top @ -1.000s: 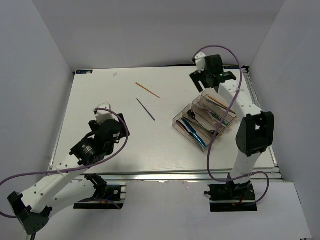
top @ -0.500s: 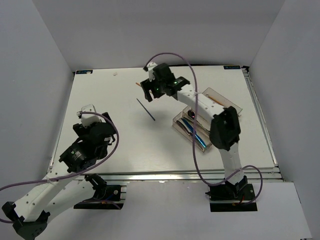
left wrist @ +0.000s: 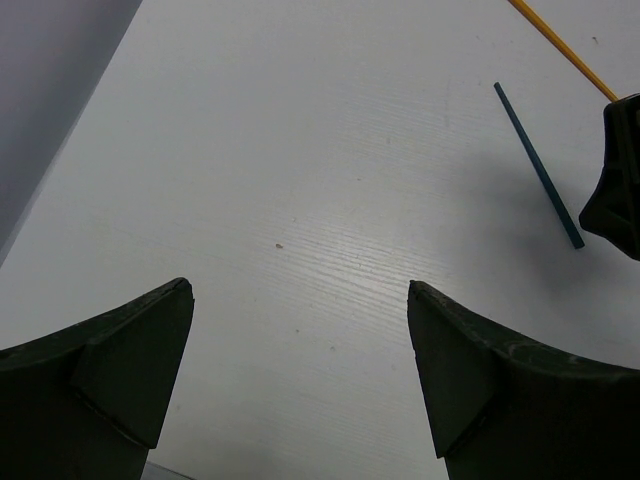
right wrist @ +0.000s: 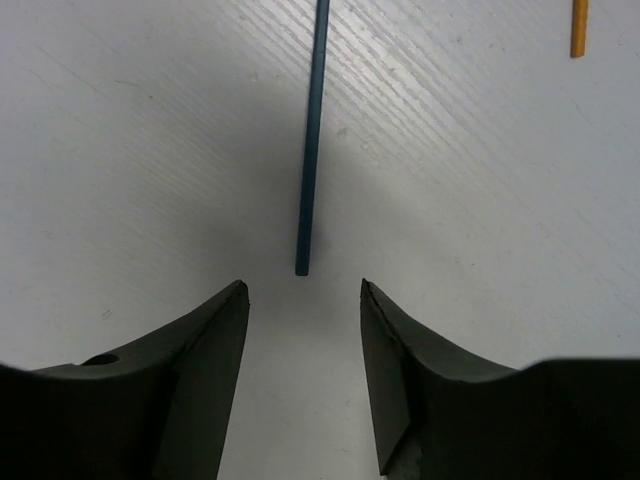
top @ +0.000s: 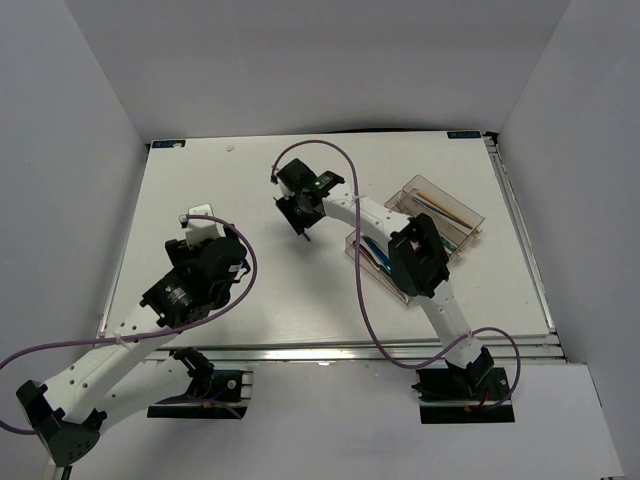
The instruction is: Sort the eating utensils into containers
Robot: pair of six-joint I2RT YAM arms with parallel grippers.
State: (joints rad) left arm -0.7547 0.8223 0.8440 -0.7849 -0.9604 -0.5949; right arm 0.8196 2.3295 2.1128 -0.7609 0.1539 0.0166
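Tabletop [top: 200, 190]: right fingers [right wrist: 190, 390] apart above blue stick [right wrist: 311, 130]

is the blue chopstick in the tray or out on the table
Out. The blue chopstick lies flat on the table, its end just ahead of the open right gripper, apart from the tray.

One loose blue chopstick [right wrist: 310, 130], one loose orange chopstick [left wrist: 560, 45], one clear divided tray [top: 452, 197].

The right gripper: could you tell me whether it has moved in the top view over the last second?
Yes. The right gripper swung left, from beyond the organizer tray at its far end to the blue stick, jaws open.
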